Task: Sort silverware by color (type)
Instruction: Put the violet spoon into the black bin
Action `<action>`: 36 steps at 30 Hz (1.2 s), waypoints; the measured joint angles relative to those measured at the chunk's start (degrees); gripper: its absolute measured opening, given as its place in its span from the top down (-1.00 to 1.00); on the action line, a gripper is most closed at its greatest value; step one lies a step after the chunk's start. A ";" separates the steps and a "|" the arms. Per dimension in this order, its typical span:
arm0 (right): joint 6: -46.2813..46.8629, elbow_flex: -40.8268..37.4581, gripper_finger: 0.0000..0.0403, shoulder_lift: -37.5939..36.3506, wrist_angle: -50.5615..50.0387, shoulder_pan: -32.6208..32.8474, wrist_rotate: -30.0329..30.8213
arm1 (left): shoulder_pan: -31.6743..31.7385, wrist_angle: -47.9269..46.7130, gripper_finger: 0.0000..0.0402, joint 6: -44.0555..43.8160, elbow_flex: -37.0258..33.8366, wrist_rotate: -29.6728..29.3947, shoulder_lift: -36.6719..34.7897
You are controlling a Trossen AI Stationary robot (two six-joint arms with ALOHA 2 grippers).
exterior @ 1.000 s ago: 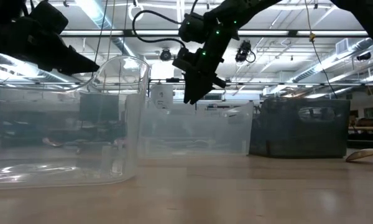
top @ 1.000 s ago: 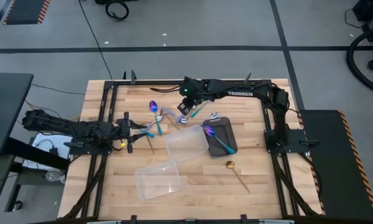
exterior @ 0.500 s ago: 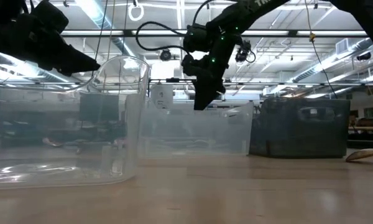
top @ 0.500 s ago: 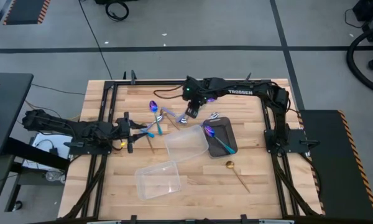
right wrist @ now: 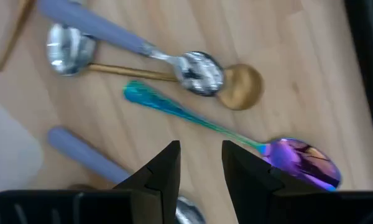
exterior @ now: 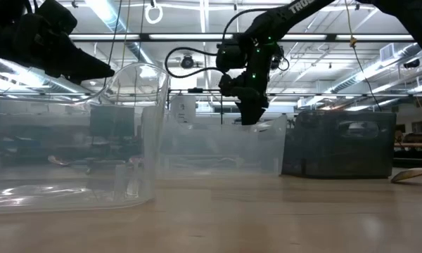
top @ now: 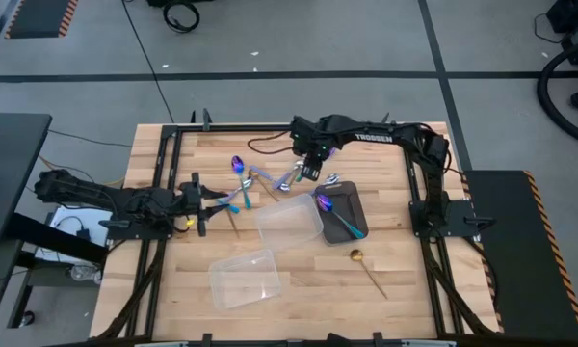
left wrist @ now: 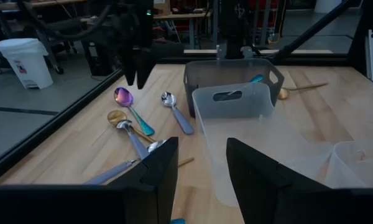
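A: What is biggest here?

B: The wooden surface [top: 173, 289]. Then come two clear containers [top: 243, 280], and the dark tray [top: 356, 207] just beside the right gripper [top: 309, 173], on the side toward that arm's base. The tray already holds an iridescent utensil [top: 335, 216], so it probably serves as the place for that color.

A: And the right gripper itself?

B: It hangs above the surface, over the loose silverware [top: 260, 183]. Its two fingers [right wrist: 163, 168] are a little apart and hold nothing. In its wrist view an iridescent spoon [right wrist: 236, 140] lies directly under it, beside a gold spoon [right wrist: 236, 87] and some silver pieces with grey-blue handles [right wrist: 93, 28]. The spoons cross each other, so the gripper probably needs a handle that lies free.

A: The left arm?

B: The left gripper [left wrist: 202, 168] waits raised at its own side of the surface, fingers apart, empty. The pile is ahead of it, near but not touching.

A: Anything far from both?

B: One gold spoon [top: 366, 270] lies alone beyond the tray, well apart from the right gripper.
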 joint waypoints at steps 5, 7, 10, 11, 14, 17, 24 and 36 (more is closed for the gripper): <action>-6.94 -0.15 0.37 3.13 0.58 -0.98 1.93 | 0.00 0.11 0.28 0.10 0.02 -0.01 0.00; -9.41 -0.09 0.37 4.01 1.18 -1.21 2.72 | 0.00 0.09 0.28 0.07 0.00 -0.01 0.00; -13.56 -0.09 0.37 5.34 1.06 -1.93 3.38 | 0.00 -0.14 0.28 0.08 0.01 -0.01 0.00; -14.70 -0.11 0.37 5.45 0.91 -2.24 3.38 | 0.00 -0.14 0.28 0.10 0.02 -0.01 0.02; -16.79 0.00 0.37 6.11 1.55 -3.29 3.38 | 0.00 -0.14 0.28 0.10 0.02 -0.01 0.00; -17.71 -0.11 0.37 7.10 1.55 -4.22 2.50 | 0.00 -0.16 0.28 0.10 0.02 0.00 0.02; -19.97 -0.29 0.37 9.36 2.10 -4.80 1.58 | 0.00 -0.41 0.28 -0.10 0.02 0.05 0.02; -21.14 -0.20 0.51 10.71 0.67 -4.89 0.11 | 0.00 -0.70 0.28 0.07 0.02 0.06 0.02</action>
